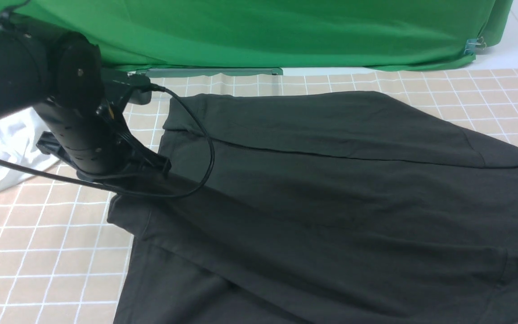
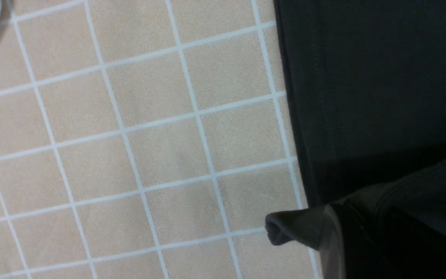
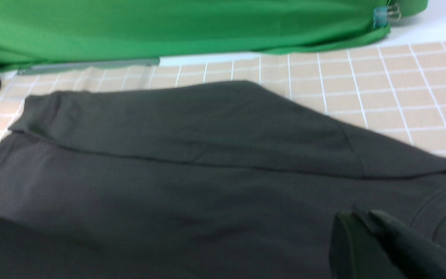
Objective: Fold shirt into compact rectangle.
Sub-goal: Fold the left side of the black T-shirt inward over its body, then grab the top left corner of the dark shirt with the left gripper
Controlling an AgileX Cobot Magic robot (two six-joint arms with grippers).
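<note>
Lab-like recording setup: clipped green backdrop, checked tablecloth

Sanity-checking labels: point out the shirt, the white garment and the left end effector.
shirt [image 1: 331, 189], front view, middle of the spread body.
white garment [image 1: 11, 144], front view, middle of the bunched cloth.
left end effector [image 1: 163, 164], front view, fingertips at the shirt's edge.

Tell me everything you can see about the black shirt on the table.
The shirt is a large charcoal-black T-shirt in a soft, cotton-like knit with stitched hems. It lies spread on the checked tablecloth, with its bottom hem toward the robot's left. Its collar, which has a small white label inside, is toward the right. The far side is already folded over the body, leaving a long straight edge. The left gripper is shut on the hem edge.
</note>
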